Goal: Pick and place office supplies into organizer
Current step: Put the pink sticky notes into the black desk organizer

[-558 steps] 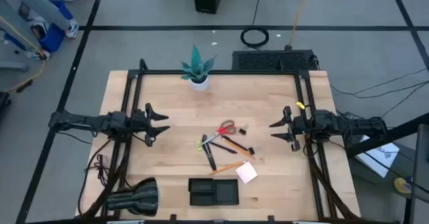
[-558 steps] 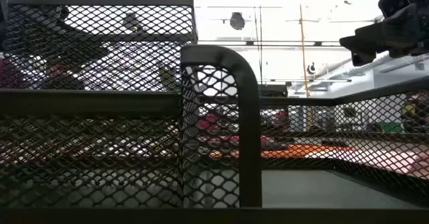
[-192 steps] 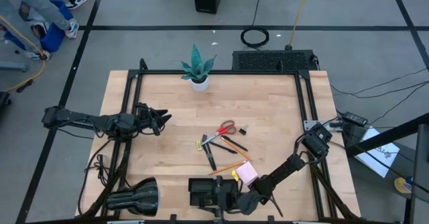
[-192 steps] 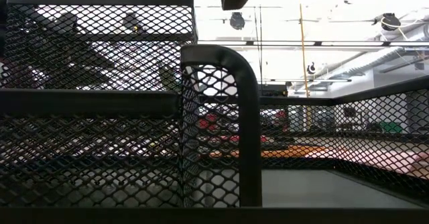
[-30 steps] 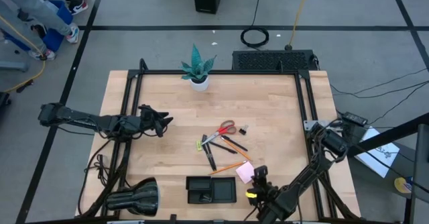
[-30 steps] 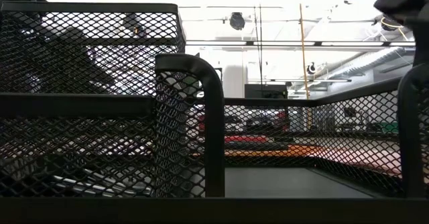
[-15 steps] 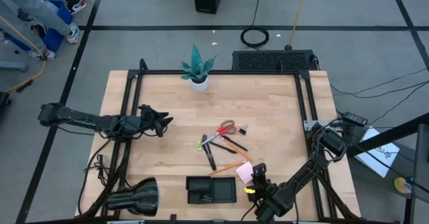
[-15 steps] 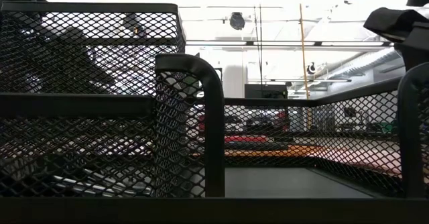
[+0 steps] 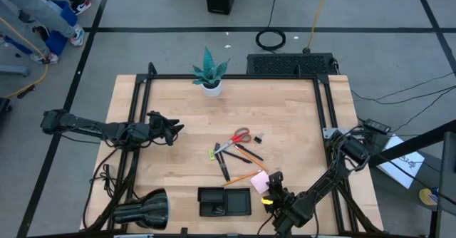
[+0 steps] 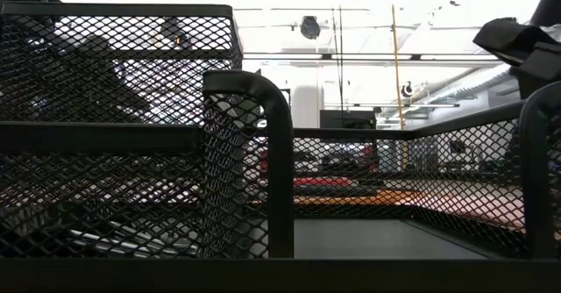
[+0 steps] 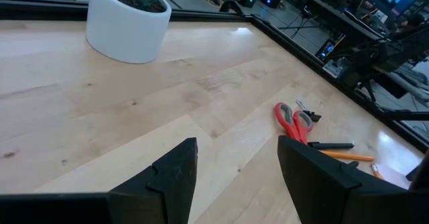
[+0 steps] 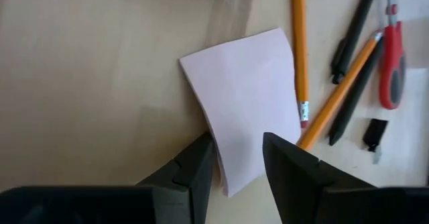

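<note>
In the high view the pink-white note pad (image 9: 260, 182) lies flat near the table's near edge, right of the black mesh organizer (image 9: 225, 202). My right gripper (image 9: 273, 183) (image 12: 238, 160) is open, low over the pad's near-right end, its fingers on either side of that end. Red-handled scissors (image 9: 239, 137), black pens (image 9: 225, 164), orange pencils (image 9: 245, 175), a yellow piece (image 9: 213, 153) and a small black clip (image 9: 258, 136) lie mid-table. My left gripper (image 9: 171, 130) (image 11: 238, 163) waits open at the table's left, above the wood. My right gripper has its two fingers (image 12: 198, 158) on either side of the note pad's near end (image 12: 231, 174), coming from above and from the table's near-right. The pad lies flat on the table. Whether the fingers touch it I cannot tell.
A potted teal plant (image 9: 210, 74) stands at the far edge and a black lamp-like cylinder (image 9: 142, 209) lies at the near-left corner. Black frame rails run along the left and right sides. The organizer's mesh walls (image 10: 131, 153) fill the low view.
My right gripper has moved toward the near edge, closer over the note pad, staying open. The pad and the other supplies have kept their places.
</note>
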Motion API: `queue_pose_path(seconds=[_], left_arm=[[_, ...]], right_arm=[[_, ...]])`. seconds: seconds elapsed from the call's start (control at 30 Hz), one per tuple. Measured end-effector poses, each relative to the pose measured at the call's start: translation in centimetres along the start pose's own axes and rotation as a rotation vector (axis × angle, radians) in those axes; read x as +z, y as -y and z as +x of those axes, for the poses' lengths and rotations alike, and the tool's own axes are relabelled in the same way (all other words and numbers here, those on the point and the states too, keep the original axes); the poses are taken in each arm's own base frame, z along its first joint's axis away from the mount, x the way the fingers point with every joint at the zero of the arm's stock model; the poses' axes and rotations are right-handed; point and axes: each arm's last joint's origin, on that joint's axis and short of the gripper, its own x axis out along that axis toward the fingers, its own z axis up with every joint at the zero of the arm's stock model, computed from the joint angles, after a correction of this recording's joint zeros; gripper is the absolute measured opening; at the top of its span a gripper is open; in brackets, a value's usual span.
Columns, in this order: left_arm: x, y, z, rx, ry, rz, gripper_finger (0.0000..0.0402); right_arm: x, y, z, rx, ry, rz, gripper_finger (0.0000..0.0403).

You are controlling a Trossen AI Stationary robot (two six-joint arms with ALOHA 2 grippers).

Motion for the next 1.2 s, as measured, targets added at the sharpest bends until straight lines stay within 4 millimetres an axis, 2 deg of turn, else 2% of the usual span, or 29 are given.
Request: queue_pose_path(seconds=[0.23,0.33,0.5,0.77,0.93,1.2], left_arm=[[0.0,0.0,0.0,0.0,-0.001,-0.003,0.0212],[0.0,0.0,0.0,0.0,0.0,-0.006,0.0212],[0.0,0.0,0.0,0.0,-0.001,-0.019,0.0212],[0.0,0.0,0.0,0.0,-0.001,-0.02,0.0212],[0.0,0.0,0.0,0.0,-0.002,-0.02,0.0212],[0.0,0.0,0.0,0.0,-0.002,-0.02,0.0212]], right_arm=[[0.3,0.1,0.3,0.01,0.009,-0.016,0.0111],[0.6,0.1,0.5,0.021,0.02,-0.023,0.0082],[0.7,0.2,1.3,0.03,0.042,0.006,0.001],[0.6,0.6,1.8,0.007,0.046,0.062,0.0003],[0.5,1.4,0.7,0.004,0.058,0.099,0.0001],[0.8,4.5,-3.1,-0.025,0.183,0.238,0.0001]])
